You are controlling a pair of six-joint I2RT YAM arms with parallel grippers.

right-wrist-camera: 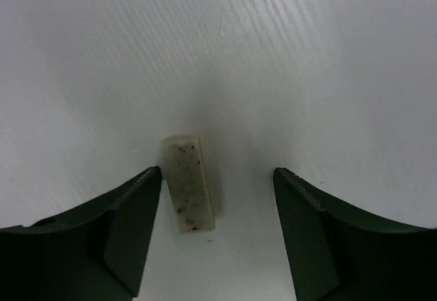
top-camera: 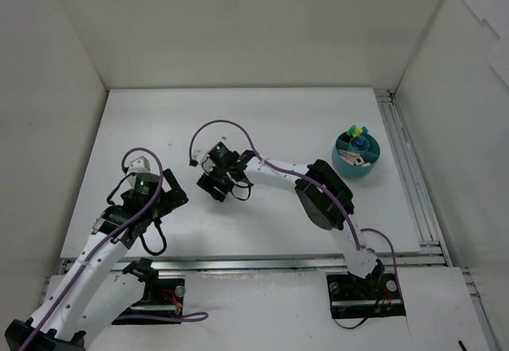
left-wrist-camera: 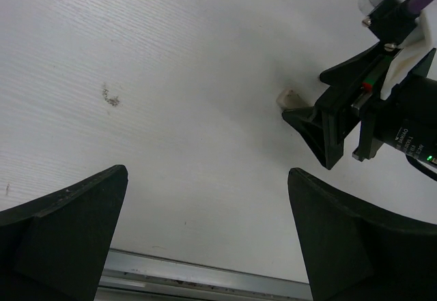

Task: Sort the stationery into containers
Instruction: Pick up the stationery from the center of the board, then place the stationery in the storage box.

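1. The left gripper (left-wrist-camera: 207, 175) is hovering well above the white table (top-camera: 278, 120), close to the metal rail (left-wrist-camera: 205, 274) at its near edge. Its dark, wedge-shaped fingers are standing wide apart and holding nothing.
2. The right gripper (right-wrist-camera: 217, 171) is hanging over the middle of the table with its fingers apart, straddling a beige stick (right-wrist-camera: 188, 181). The stick is lying flat between them, almost against one finger and with a clear gap to the other, so it is not yet pinched.
3. The stick is showing as a short, square-edged bar, matte and chalky, flecked with dark specks. It is probably rigid. The table is showing a fine ribbed grain.
4. The tub (top-camera: 358, 173), round, teal, plastic and low-walled, is standing well apart to the right. It is already holding stationery, with bright caps (top-camera: 357, 134) poking up.
5. The step in hand appears to be picking up the stick. The next move is calling for a square pinch across its narrow width, a lift, and a carry rightward to the tub.
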